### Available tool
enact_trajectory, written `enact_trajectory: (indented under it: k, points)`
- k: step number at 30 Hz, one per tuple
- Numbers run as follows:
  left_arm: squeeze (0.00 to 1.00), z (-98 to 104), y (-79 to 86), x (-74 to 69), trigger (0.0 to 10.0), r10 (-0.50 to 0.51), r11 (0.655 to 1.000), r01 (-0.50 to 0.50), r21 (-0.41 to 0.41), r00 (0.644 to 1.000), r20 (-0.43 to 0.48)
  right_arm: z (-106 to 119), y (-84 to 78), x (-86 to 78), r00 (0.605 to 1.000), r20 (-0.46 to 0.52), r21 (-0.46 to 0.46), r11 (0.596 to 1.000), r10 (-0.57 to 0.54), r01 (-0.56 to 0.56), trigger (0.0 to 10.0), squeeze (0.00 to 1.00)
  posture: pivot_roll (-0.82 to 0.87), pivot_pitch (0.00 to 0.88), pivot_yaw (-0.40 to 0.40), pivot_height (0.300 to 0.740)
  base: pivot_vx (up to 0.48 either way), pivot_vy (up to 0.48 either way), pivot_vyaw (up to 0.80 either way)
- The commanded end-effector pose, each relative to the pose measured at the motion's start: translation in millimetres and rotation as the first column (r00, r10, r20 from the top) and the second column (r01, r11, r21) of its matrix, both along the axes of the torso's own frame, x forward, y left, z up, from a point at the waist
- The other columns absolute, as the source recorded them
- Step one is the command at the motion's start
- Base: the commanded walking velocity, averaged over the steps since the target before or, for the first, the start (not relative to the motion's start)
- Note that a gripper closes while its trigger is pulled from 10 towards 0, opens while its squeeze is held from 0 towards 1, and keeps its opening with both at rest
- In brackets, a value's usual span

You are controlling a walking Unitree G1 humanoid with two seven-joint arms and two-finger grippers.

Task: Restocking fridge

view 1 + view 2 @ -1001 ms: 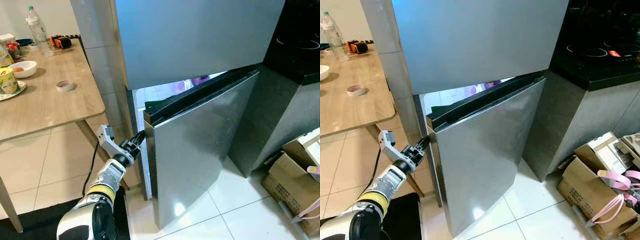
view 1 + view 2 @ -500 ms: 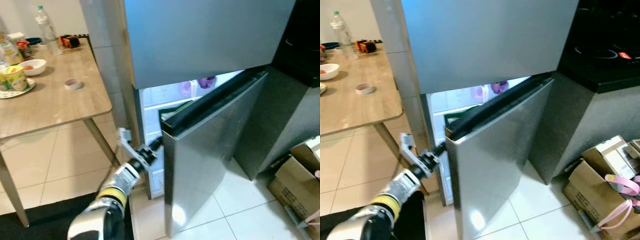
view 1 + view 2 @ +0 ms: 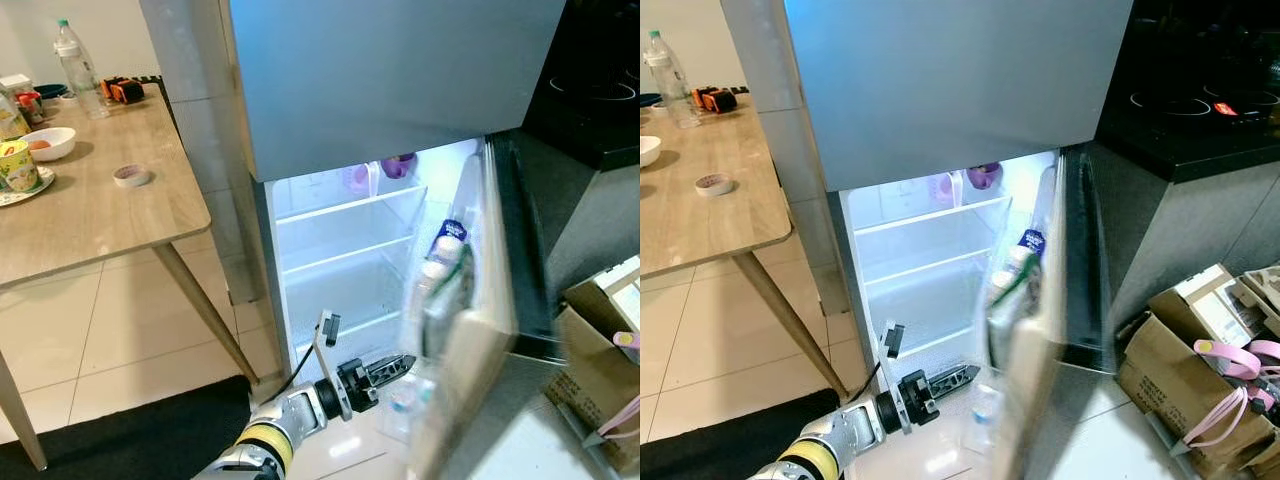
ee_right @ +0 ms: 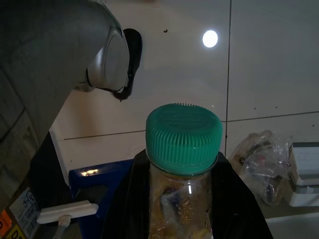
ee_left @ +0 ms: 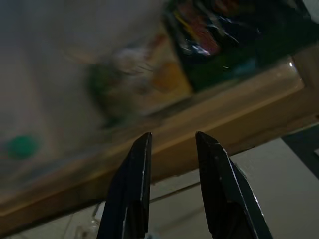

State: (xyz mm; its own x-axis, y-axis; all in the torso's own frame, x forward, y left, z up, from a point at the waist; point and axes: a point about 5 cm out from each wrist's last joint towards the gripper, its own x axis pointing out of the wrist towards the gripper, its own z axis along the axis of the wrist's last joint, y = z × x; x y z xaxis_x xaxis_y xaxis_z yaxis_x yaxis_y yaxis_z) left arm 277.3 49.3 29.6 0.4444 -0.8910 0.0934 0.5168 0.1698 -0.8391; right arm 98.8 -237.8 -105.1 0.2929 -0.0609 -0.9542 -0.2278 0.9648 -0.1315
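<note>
Gripping one green-capped jar (image 4: 183, 164), the right gripper (image 4: 182, 199) stays clenched; the left gripper (image 3: 395, 366) hangs released.

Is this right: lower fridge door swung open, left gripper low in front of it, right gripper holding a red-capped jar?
Not quite. The jar in the right gripper has a green cap, as the right wrist view shows. The lower fridge door is open, with the left gripper low before it.

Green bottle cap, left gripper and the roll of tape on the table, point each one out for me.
green bottle cap (image 4: 184, 135): right wrist view, its ribbed side.
left gripper (image 3: 403, 363): left eye view, between the fingertips.
roll of tape (image 3: 130, 175): left eye view, its rim.
</note>
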Motion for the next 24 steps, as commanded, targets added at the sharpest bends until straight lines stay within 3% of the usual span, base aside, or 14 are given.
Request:
enact_trajectory:
  k: [1,2,6,7,10,11,13,14,15,17,18,20,22,24]
  points:
    - [0.0,-25,31.7,-10.7,10.0,0.108,0.981,-0.102,0.163,0.994,-0.029,0,1.4,0.2,1.0,-0.001,0.005,1.0,-0.005,0.005,10.0,0.0,-0.1,0.0,0.014,0.734,0.0,0.0,0.0]
    - [0.0,-25,31.7,-10.7,10.0,0.108,0.981,-0.102,0.163,0.994,-0.029,0,1.4,0.2,1.0,-0.001,0.005,1.0,-0.005,0.005,10.0,0.0,-0.1,0.0,0.014,0.734,0.0,0.0,0.0]
    - [0.0,-53,72.3,-29.0,10.0,0.266,0.917,-0.22,0.333,0.959,-0.098,-1,5.5,1.4,1.0,0.002,0.013,1.0,-0.002,0.002,10.0,0.0,-0.09,0.0,0.019,0.734,0.0,0.0,0.0]
    - [0.0,-53,72.3,-29.0,10.0,0.266,0.917,-0.22,0.333,0.959,-0.098,-1,5.5,1.4,1.0,0.002,0.013,1.0,-0.002,0.002,10.0,0.0,-0.09,0.0,0.019,0.734,0.0,0.0,0.0]
    - [0.0,-75,108.3,-49.3,10.0,0.441,0.806,-0.318,0.499,0.885,-0.149,-2,9.4,2.6,1.0,0.005,0.019,1.0,0.003,-0.003,10.0,0.0,-0.08,0.0,0.018,0.734,0.0,0.0,0.0]
    - [0.0,-75,108.3,-49.3,10.0,0.441,0.806,-0.318,0.499,0.885,-0.149,-2,9.4,2.6,1.0,0.005,0.019,1.0,0.003,-0.003,10.0,0.0,-0.08,0.0,0.018,0.734,0.0,0.0,0.0]
    - [0.0,-88,129.9,-66.4,10.0,0.556,0.711,-0.361,0.604,0.814,-0.168,-1,10.3,4.4,1.0,0.012,0.018,1.0,0.009,-0.009,10.0,0.0,-0.07,0.0,0.013,0.734,0.0,0.0,0.0]
    - [0.0,-88,129.9,-66.4,10.0,0.556,0.711,-0.361,0.604,0.814,-0.168,-1,10.3,4.4,1.0,0.012,0.018,1.0,0.009,-0.009,10.0,0.0,-0.07,0.0,0.013,0.734,0.0,0.0,0.0]
    - [0.0,-93,137.7,-74.6,10.0,0.593,0.669,-0.367,0.646,0.788,-0.167,-1,10.5,6.0,1.0,0.02,0.017,1.0,0.009,-0.009,10.0,0.0,-0.07,0.0,0.013,0.734,0.0,0.0,0.0]
    - [0.0,-93,137.7,-74.6,10.0,0.593,0.669,-0.367,0.646,0.788,-0.167,-1,10.5,6.0,1.0,0.02,0.017,1.0,0.009,-0.009,10.0,0.0,-0.07,0.0,0.013,0.734,0.0,0.0,0.0]
    - [0.0,-98,144.6,-83.3,10.0,0.627,0.63,-0.367,0.684,0.761,-0.169,0,10.5,8.1,1.0,0.03,0.015,1.0,0.007,-0.007,10.0,0.0,-0.07,0.0,0.013,0.734,0.0,0.0,0.0]
    - [0.0,-98,144.6,-83.3,10.0,0.627,0.63,-0.367,0.684,0.761,-0.169,0,10.5,8.1,1.0,0.03,0.015,1.0,0.007,-0.007,10.0,0.0,-0.07,0.0,0.013,0.734,0.0,0.0,0.0]
    - [0.0,-107,155.7,-101.2,10.0,0.683,0.554,-0.357,0.752,0.712,-0.165,3,7.2,18.5,0.997,0.076,0.008,1.0,-0.006,0.006,10.0,0.0,-0.07,0.0,0.005,0.734,0.0,0.0,0.0]
    - [0.0,-109,158.1,-105.3,10.0,0.698,0.534,-0.358,0.766,0.698,-0.16,6,5.6,24.1,0.995,0.098,0.005,1.0,-0.01,0.009,10.0,0.0,-0.07,0.0,0.005,0.734,0.0,0.0,0.0]
